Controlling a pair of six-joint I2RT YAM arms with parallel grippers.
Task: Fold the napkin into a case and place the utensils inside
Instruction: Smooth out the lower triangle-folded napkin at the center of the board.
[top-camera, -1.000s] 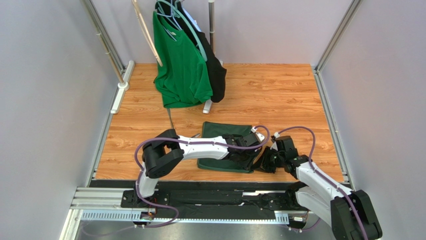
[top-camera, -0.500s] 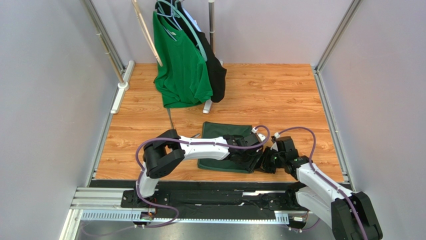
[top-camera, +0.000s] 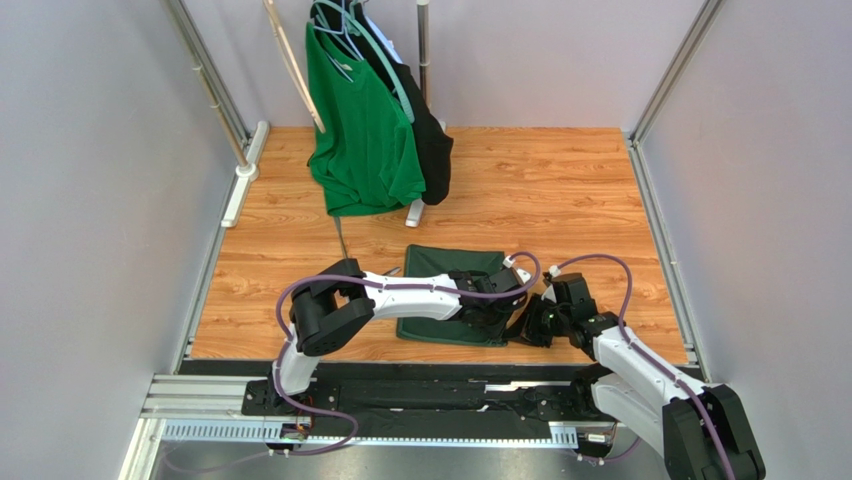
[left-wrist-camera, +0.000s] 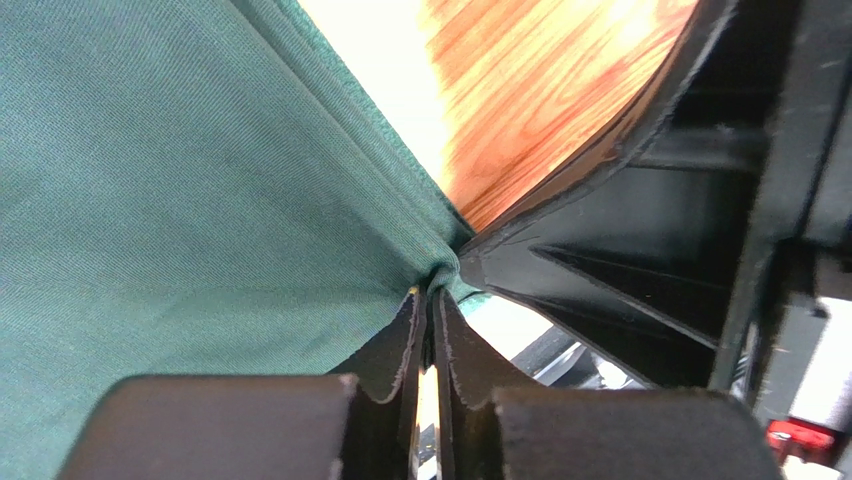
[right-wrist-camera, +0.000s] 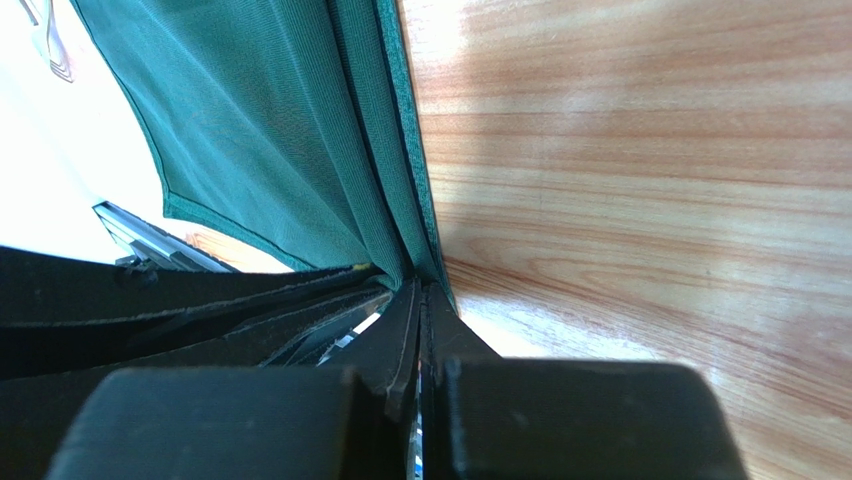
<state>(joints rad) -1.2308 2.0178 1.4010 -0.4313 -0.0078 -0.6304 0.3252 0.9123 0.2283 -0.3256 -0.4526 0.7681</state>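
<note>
L claw (left-wrist-camera: 430, 295), R claw (right-wrist-camera: 420, 290) pinch napkin (left-wrist-camera: 180, 200), wrist-only

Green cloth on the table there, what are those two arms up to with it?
Two robot arms are working on a dark green napkin that lies partly folded on the wooden table. The left arm's fingers and the right arm's fingers are both pinched shut on its layered edge at the near right corner, close together. A fork lies beside the cloth, not yet tucked in.
</note>
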